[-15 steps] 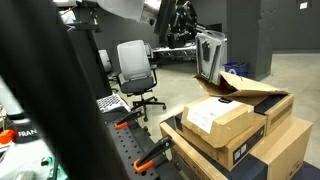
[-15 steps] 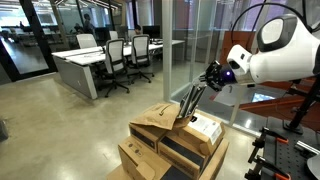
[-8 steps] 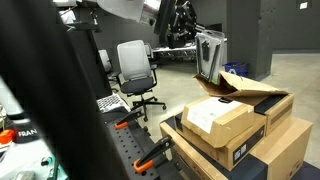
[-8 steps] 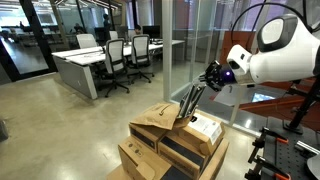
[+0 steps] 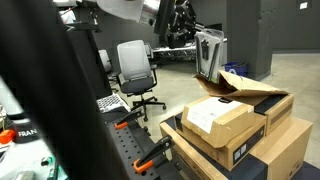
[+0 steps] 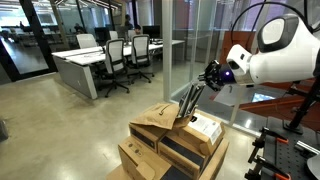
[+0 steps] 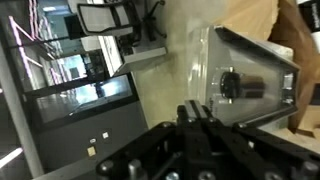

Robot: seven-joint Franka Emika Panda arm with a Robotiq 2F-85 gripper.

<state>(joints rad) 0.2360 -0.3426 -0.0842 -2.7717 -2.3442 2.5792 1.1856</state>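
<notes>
A stack of cardboard boxes (image 5: 235,135) fills the foreground in both exterior views. Its top layer is an open paper mailer bag (image 5: 262,98) with a raised flap (image 5: 240,82), and a labelled box (image 5: 215,118) sits just beside it.

Over the open bag's mouth hangs a clear plastic container (image 5: 210,55), tilted, with its lower end down at the flap (image 6: 160,115). In an exterior view it (image 6: 189,103) slants from the bag up to the claw.

The gripper (image 6: 212,76) has its fingers together on the container's upper rim. The wrist view shows the fingers (image 7: 197,112) meeting right at the near wall of the container (image 7: 255,60), so the hold looks like a thin pinch on one edge.

A dark round piece (image 7: 231,84) sits inside the container.

With so narrow a hold the container can easily swing or slip. It would be best moved slowly and straight, clear of the flap so the lower corner does not snag, and without twisting the wrist sharply.
</notes>
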